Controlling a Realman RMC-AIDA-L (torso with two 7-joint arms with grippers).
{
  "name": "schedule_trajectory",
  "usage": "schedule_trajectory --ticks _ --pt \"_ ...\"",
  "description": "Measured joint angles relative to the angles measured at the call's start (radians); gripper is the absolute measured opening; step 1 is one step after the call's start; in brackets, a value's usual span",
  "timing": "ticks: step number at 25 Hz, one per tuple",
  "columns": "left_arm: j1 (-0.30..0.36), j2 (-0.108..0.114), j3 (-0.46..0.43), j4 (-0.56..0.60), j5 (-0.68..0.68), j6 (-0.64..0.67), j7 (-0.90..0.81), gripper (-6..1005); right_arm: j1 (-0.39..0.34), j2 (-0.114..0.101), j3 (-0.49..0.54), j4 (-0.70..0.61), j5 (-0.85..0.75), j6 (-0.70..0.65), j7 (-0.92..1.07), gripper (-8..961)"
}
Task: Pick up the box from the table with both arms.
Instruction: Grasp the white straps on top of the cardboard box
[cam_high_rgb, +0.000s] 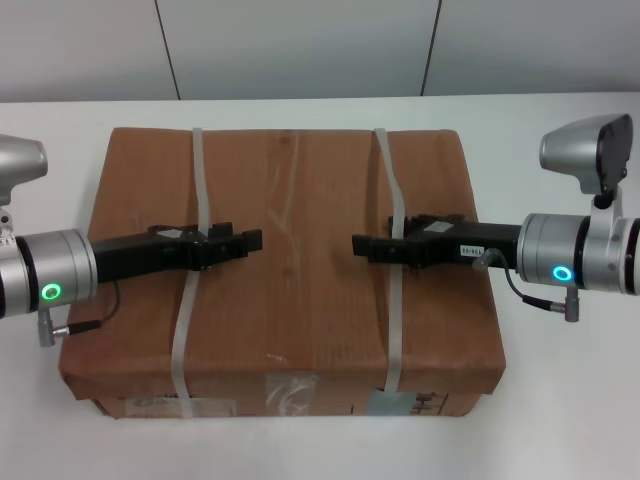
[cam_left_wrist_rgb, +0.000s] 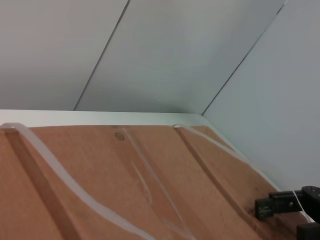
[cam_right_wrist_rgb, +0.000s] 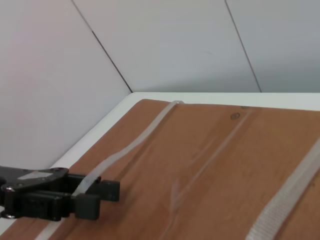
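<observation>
Nearest the head camera we note the box's labelled front face; the box sits on the white tabletop. Two whitish straps cross its top. The left pincer and right pincer reach inward over the top, tips facing, apart. Each lies at a strap, the strap crossing between its fingers. The left is part open; we cannot tell how far the right is open, or whether either grips anything.

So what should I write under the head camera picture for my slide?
Both arms reach in over the strapped box on the table, left pincer and right pincer facing each other.
</observation>
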Motion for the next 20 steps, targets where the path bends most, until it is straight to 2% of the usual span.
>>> schedule_trajectory --ticks 15,20 --pt "-0.024 -0.001 -0.002 0.027 0.025 -0.003 0.006 587 0.030 0.004 -0.006 0.000 0.001 -0.008 -0.004 866" --pt "-0.024 -0.001 -0.001 0.028 0.025 -0.003 0.008 426 0.032 0.005 -0.008 0.001 0.001 -0.008 -0.004 793"
